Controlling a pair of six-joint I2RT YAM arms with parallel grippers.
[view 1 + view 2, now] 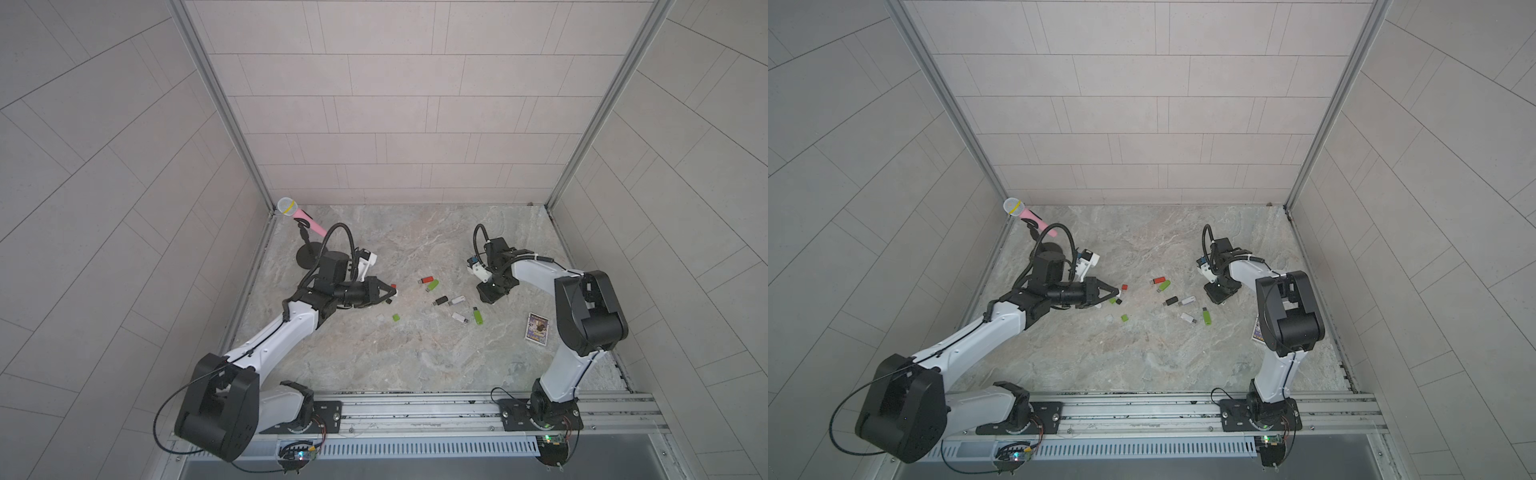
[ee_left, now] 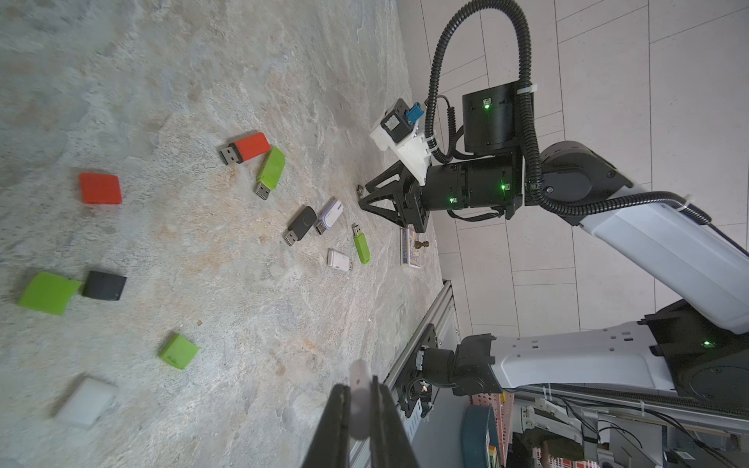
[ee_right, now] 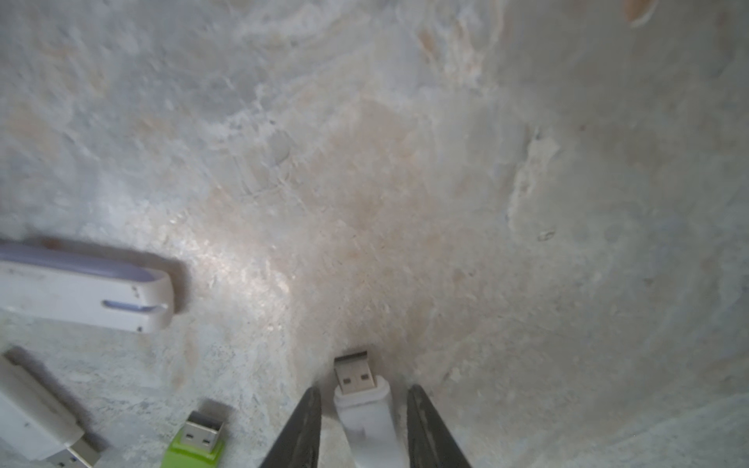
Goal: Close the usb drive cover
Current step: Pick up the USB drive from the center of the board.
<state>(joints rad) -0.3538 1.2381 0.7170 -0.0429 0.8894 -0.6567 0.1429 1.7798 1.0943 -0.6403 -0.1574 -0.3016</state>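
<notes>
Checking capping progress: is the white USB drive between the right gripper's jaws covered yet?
Uncovered: the white USB drive shows its bare metal plug; a white cap sits clamped in the left gripper.

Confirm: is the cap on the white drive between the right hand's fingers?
No, the white drive at the right hand shows its bare metal connector, with no cap on it.

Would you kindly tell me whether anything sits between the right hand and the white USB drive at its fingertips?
Nothing visible does: the white USB drive lies on the table between the open fingers of the right hand, a bare gap on each side.
</notes>
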